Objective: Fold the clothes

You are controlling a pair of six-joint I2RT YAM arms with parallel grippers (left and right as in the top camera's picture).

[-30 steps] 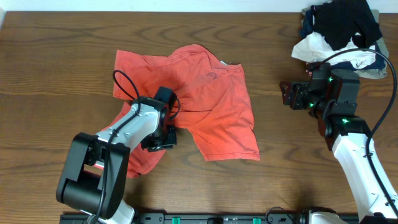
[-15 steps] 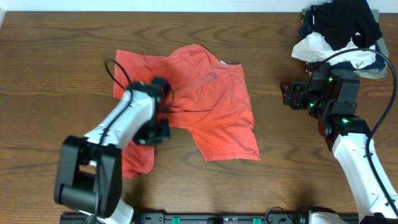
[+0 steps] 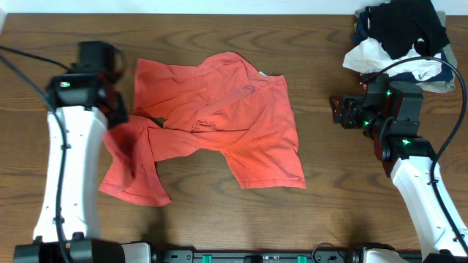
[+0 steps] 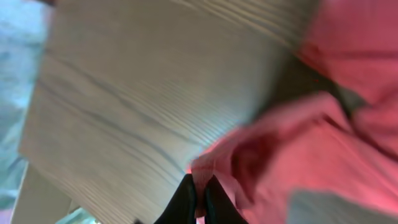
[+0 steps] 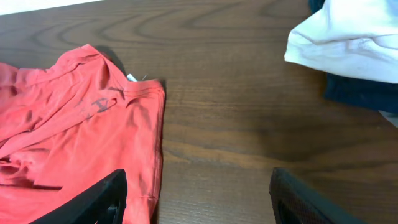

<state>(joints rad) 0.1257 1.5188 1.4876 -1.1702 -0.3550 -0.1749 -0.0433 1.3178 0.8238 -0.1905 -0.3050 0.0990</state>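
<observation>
The salmon-red T-shirt [image 3: 234,117] lies crumpled on the wooden table [image 3: 329,190], left of centre. My left gripper [image 3: 117,117] is at the shirt's left side. In the left wrist view it [image 4: 199,200] is shut on a pinched fold of the shirt [image 4: 323,143] and holds it above the table. A loose flap [image 3: 135,179] trails toward the front left. My right gripper [image 3: 340,111] is open and empty, hovering right of the shirt. In the right wrist view it [image 5: 199,205] faces the shirt's right edge [image 5: 81,124], with bare wood between the fingers.
A heap of black, white and navy garments [image 3: 402,36] sits at the back right corner and shows in the right wrist view [image 5: 348,43]. The table's left edge [image 4: 34,162] is close to my left gripper.
My left arm swung from the shirt's middle to the far left and up, pulling the shirt's lower-left part out with it. The right arm has not moved.
</observation>
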